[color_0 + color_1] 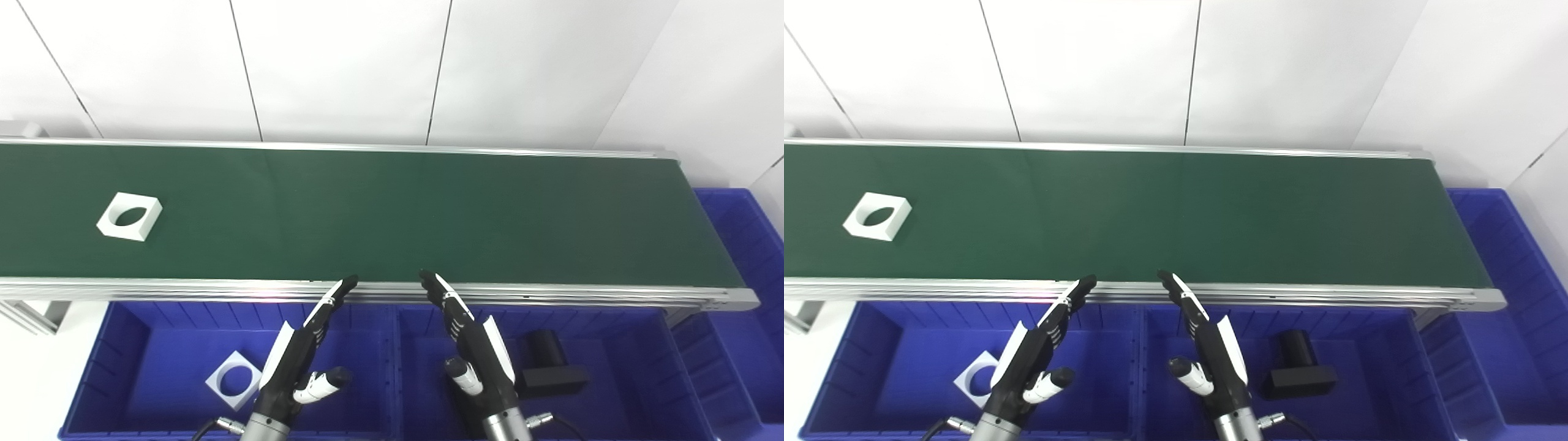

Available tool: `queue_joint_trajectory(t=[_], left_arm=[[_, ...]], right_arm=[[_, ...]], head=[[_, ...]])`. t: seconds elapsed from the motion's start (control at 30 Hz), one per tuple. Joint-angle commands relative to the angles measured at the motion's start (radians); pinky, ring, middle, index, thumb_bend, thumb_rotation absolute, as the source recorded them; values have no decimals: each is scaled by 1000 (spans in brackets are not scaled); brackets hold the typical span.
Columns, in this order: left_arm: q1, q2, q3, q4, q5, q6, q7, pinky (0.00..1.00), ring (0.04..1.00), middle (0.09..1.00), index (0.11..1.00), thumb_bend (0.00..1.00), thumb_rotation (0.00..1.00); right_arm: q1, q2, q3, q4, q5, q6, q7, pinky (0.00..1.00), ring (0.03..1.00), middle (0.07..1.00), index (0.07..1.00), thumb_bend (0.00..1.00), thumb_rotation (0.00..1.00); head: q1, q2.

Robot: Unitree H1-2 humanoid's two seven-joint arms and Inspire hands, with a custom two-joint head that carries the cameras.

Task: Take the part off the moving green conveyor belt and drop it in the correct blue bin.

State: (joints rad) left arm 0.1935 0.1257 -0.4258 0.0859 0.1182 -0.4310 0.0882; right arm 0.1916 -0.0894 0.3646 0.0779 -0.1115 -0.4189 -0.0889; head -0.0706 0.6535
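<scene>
White plastic part (129,216), probably light and stiff, far left of open left hand (300,358); best gripped across outer walls; right hand (474,349) open too

white holed part (129,216) flat on belt (392,214)

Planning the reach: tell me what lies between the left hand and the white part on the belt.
Only bare green belt and its near rail separate left hand from white part; both views.

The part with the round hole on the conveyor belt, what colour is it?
White part, clearest in the left eye view, against the green belt.
</scene>
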Motion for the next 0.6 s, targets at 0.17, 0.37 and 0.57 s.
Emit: queue_joint_trajectory(t=[0.17,0.37,0.57], left_arm=[[-22,-3,-4,-17,-17,-39,1,975,971,943,928,956,873],[-24,3,-6,-24,-10,-39,7,981,978,952,941,943,878],[-28,5,-3,-23,-7,-39,9,965,971,944,929,953,887]], right_arm=[[-4,14,-4,-6,14,-51,-11,941,939,927,899,1000,947],[6,25,-2,-14,-2,-50,-25,988,964,929,899,1000,961],[3,26,1,-11,0,-50,-22,974,955,929,898,1000,957]], head=[[11,-5],[-3,-3],[-14,0]])
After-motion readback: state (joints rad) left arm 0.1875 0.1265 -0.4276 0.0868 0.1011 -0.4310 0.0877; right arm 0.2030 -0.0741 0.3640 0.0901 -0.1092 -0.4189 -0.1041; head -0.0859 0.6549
